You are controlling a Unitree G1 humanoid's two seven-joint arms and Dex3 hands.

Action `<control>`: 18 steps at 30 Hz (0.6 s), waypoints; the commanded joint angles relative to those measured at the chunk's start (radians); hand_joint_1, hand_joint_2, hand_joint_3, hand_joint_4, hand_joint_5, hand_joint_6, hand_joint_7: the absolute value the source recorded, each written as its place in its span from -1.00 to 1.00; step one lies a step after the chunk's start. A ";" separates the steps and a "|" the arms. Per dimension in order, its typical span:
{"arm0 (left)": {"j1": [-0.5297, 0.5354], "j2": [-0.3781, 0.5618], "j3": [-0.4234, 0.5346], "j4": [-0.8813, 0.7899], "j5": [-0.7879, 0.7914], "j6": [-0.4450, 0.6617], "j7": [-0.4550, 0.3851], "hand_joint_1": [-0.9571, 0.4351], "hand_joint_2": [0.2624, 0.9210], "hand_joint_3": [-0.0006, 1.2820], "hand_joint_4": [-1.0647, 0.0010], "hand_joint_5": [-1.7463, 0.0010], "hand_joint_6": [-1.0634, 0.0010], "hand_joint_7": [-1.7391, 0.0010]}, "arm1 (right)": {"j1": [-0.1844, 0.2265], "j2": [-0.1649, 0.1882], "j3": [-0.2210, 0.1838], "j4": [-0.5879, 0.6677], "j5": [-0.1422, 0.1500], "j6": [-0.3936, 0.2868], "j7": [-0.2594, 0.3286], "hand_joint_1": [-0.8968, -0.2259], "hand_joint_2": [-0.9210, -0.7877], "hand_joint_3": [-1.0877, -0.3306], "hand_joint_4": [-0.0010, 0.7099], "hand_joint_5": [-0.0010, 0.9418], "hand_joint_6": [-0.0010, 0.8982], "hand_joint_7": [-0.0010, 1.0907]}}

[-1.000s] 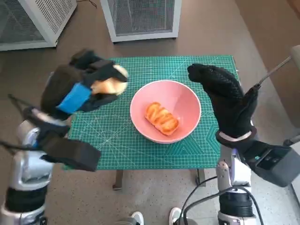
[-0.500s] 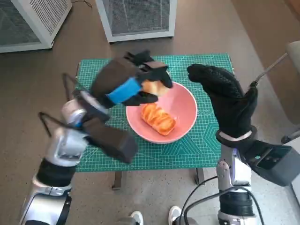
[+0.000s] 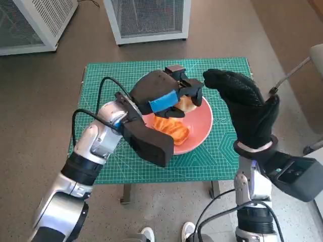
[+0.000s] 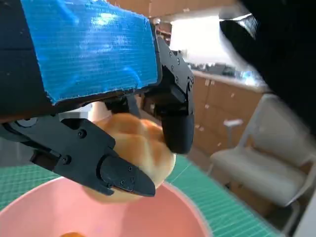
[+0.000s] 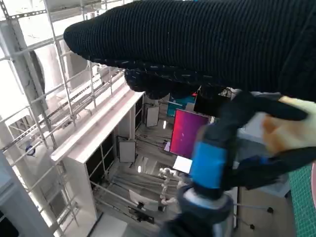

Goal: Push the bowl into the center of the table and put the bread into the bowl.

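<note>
Pale bread [image 3: 187, 104] sits clamped in my left hand [image 3: 166, 93], hanging directly over the pink bowl [image 3: 201, 128] just below its fingers, while my right hand [image 3: 242, 108], empty with fingers together, stands raised beside the bowl's rim.

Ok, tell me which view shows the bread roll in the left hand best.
The left wrist view: the bread roll fills mid-frame, gripped by the left hand above the bowl. In the head view it is mostly hidden; the right wrist view shows a blurred edge.

No legible text, label, brand, number or sign is shown in any view; only unlettered grid lines are seen on the green mat [image 3: 222, 151].
</note>
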 commanded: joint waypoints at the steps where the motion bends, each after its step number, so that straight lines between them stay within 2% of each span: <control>1: -0.019 0.020 -0.020 0.034 0.037 -0.007 0.018 -0.15 0.99 -0.80 0.51 0.81 0.57 0.31 | 0.032 -0.006 -0.012 0.005 0.014 -0.001 0.008 0.49 -0.91 0.30 -0.25 0.35 -0.80 0.92; 7: 0.010 0.027 -0.003 0.022 0.013 0.005 0.004 -0.25 1.00 -0.79 0.65 0.92 0.81 0.42 | 0.029 -0.001 -0.015 0.014 0.014 -0.009 0.007 0.52 -0.98 0.33 -0.22 0.34 -0.80 0.91; 14: 0.060 0.031 0.035 -0.033 -0.039 0.024 -0.005 -0.27 1.00 -0.76 0.70 0.95 0.87 0.45 | 0.025 0.006 -0.011 0.019 0.007 -0.015 -0.002 0.52 -1.00 0.34 -0.21 0.32 -0.80 0.90; 18: 0.097 0.035 0.070 -0.081 -0.080 0.028 -0.005 -0.28 1.00 -0.77 0.68 0.96 0.83 0.47 | 0.020 0.011 -0.009 0.025 0.001 -0.018 -0.008 0.53 -1.00 0.34 -0.21 0.31 -0.80 0.90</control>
